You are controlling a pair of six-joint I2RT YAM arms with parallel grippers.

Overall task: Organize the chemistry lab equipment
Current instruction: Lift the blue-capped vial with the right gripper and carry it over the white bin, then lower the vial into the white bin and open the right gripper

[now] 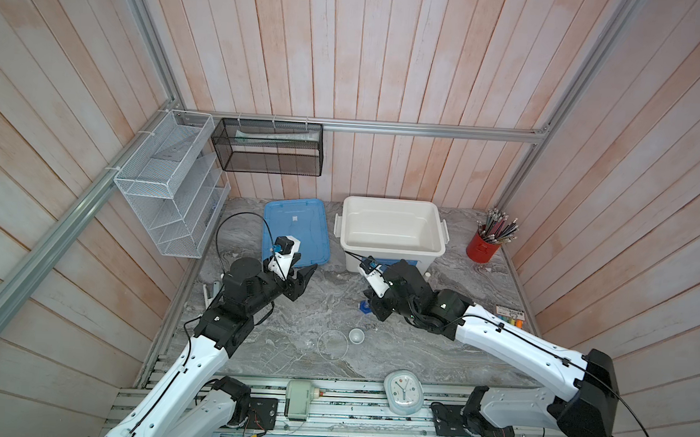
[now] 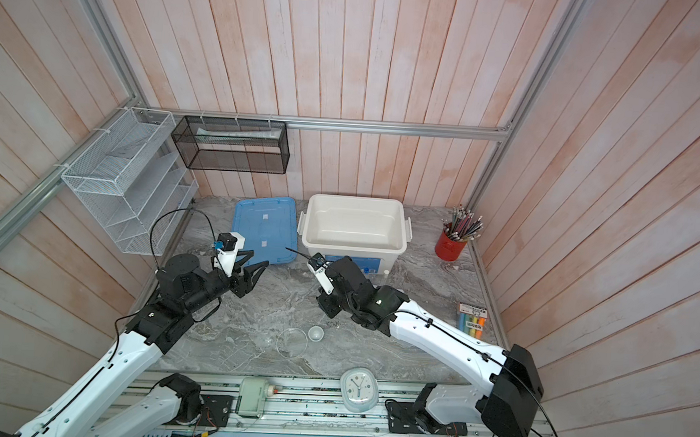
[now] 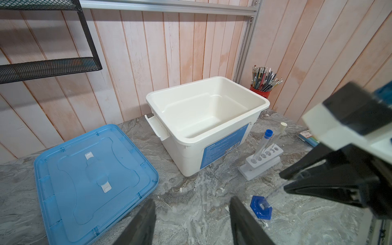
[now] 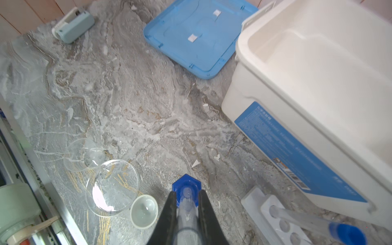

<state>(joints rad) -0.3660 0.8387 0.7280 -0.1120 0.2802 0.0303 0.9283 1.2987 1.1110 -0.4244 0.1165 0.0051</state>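
Squeezing the clear cylinder (image 4: 186, 209) is my right gripper (image 4: 187, 214). Its two black fingers are close together, one on each side of the clear tube, well above the blue base (image 4: 186, 187). I cannot tell if the base touches the grey table (image 1: 291, 328).

My left gripper (image 1: 306, 264) is about half open and holds nothing. It hangs over the table by the 5 o'clock corner of the blue lid (image 1: 293, 228).

In both top views the white bin (image 1: 391, 202) sits at 12 o'clock from my right gripper. The small white bowl (image 1: 356, 335) sits at 6 o'clock. The round glass vessel (image 1: 332, 344) lies just beside the bowl, at its 8 o'clock.

The white rack (image 3: 263, 158) stands just by the bin's blue label. The blue-capped tube (image 3: 263, 144) and the white-capped tube (image 3: 278, 135) lean in its holes.
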